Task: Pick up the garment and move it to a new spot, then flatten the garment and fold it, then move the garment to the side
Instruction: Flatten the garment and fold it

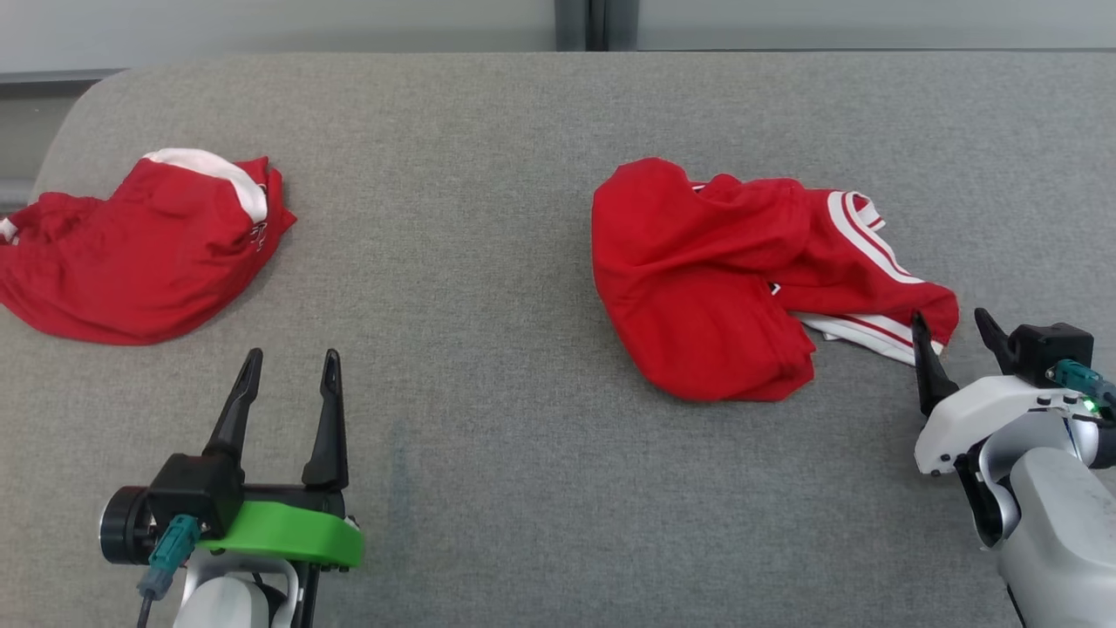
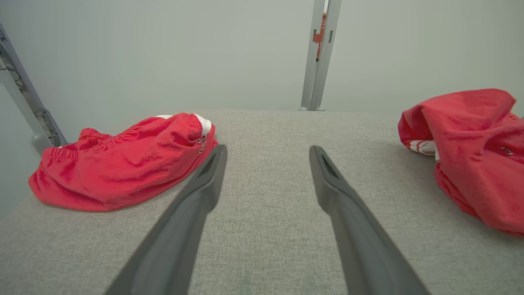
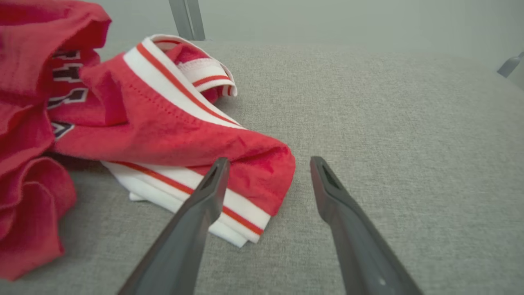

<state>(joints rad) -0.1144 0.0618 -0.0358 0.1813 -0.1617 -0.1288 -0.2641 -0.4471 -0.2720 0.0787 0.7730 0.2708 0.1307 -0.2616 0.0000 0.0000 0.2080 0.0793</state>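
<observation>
right gripper [image 1: 949, 318] spread wide, held low just beside crumpled garment [image 1: 697, 288]

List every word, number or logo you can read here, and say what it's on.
Nothing reads in full.
Right garment: dark, white-edged letters, creased and cut off by folds, unreadable.
Left garment: small dark print, too small to read.
</observation>
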